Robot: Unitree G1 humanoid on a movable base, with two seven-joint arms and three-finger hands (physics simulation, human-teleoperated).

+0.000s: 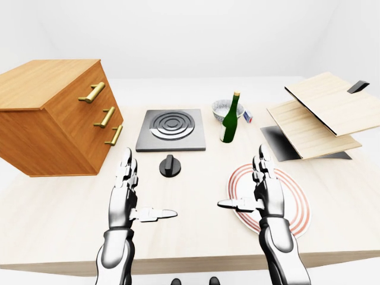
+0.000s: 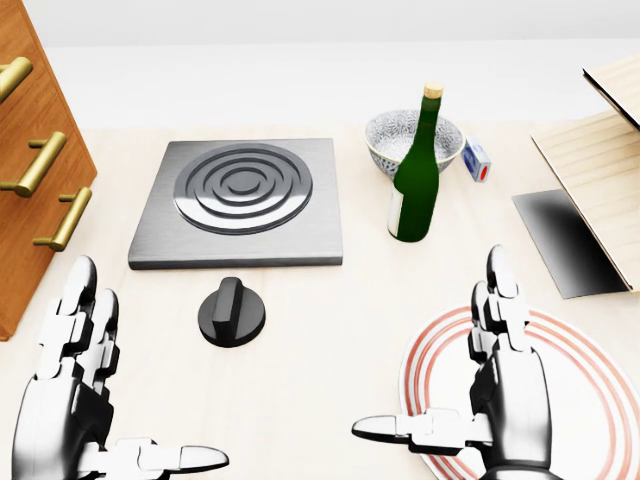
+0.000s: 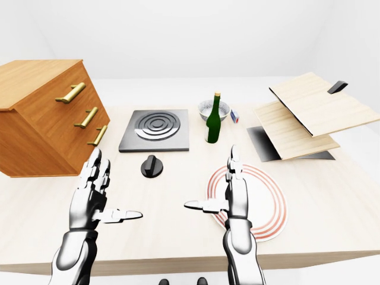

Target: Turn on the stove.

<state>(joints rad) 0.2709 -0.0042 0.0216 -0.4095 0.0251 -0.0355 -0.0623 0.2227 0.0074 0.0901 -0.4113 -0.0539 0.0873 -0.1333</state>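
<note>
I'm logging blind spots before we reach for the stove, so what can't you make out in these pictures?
- Knob setting: no marks visible, head view.
- Small box: label too small.
- Plate: partly hidden by right hand.
- Drawer cabinet: cut off by head view's left edge.

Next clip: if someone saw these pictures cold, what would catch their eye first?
Probably the two silver hands, left hand and right hand, raised open at the bottom of the head view, holding nothing. Between them, higher up, sits the black knob just below the grey stove plate. A green bottle stands right of the stove, above a red-ringed plate.
</note>
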